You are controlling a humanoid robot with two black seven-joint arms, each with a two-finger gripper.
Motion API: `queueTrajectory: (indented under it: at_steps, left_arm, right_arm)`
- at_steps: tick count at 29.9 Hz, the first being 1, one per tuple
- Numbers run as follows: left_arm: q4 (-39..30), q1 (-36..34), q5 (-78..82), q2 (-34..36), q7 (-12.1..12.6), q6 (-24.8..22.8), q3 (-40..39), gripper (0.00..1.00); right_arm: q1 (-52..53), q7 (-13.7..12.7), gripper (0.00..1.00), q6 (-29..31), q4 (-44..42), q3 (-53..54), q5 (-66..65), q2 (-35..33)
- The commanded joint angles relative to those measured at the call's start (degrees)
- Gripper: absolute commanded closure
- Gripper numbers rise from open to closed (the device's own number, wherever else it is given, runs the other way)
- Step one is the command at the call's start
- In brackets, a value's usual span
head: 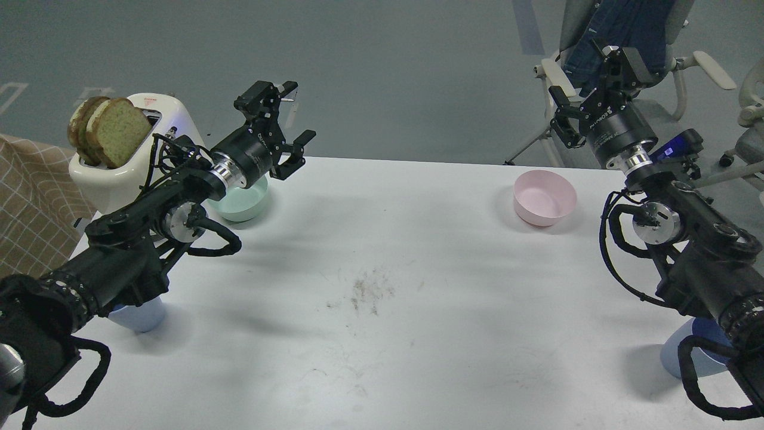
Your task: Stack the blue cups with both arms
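One blue cup (138, 315) stands upright near the table's front left, mostly hidden under my left arm. The other blue cup (686, 356) stands at the front right, largely covered by my right arm and its cable. My left gripper (280, 119) is open and empty, raised above the mint-green bowl at the back left. My right gripper (591, 74) is open and empty, raised beyond the table's back edge near the pink bowl. Both grippers are far from the cups.
A mint-green bowl (242, 202) sits at the back left, a pink bowl (544, 196) at the back right. A white toaster (113, 167) holding bread slices (110, 131) stands at the left edge. A chair (627, 24) stands behind the table. A checked cloth (30, 203) lies far left.
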Motion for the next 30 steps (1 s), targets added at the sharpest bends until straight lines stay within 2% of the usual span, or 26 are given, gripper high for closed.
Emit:
queueTrajectory:
  at_steps: [1,5,8,15,30]
  left_arm:
    - [0.03,0.32,0.02,-0.01,-0.8,0.35,-2.33,0.02]
    - [-0.05,-0.03,0.28,-0.19,-2.74,0.09,-2.42,0.02]
    - [-0.15,-0.47,0.46,0.25,-2.04,-0.09,-2.33,0.02]
    - [0.12,-0.38,0.55,0.16,-2.91,0.0,-2.42,0.02]
    - [0.03,-0.38,0.63,-0.45,-2.74,-1.93,-2.25,0.02]
  right_arm:
    - [0.4,-0.01,0.0,-0.01,0.08,-0.01,-0.01,0.11]
    - [0.4,-0.01,0.0,-0.01,0.17,-0.01,0.07,0.11]
    - [0.4,-0.01,0.0,-0.01,0.17,-0.01,0.07,0.03]
    - [0.22,-0.01,0.0,-0.01,0.17,-0.89,0.07,0.38]
    - [1.28,-0.01,0.0,-0.01,-0.97,-0.8,0.16,2.4]
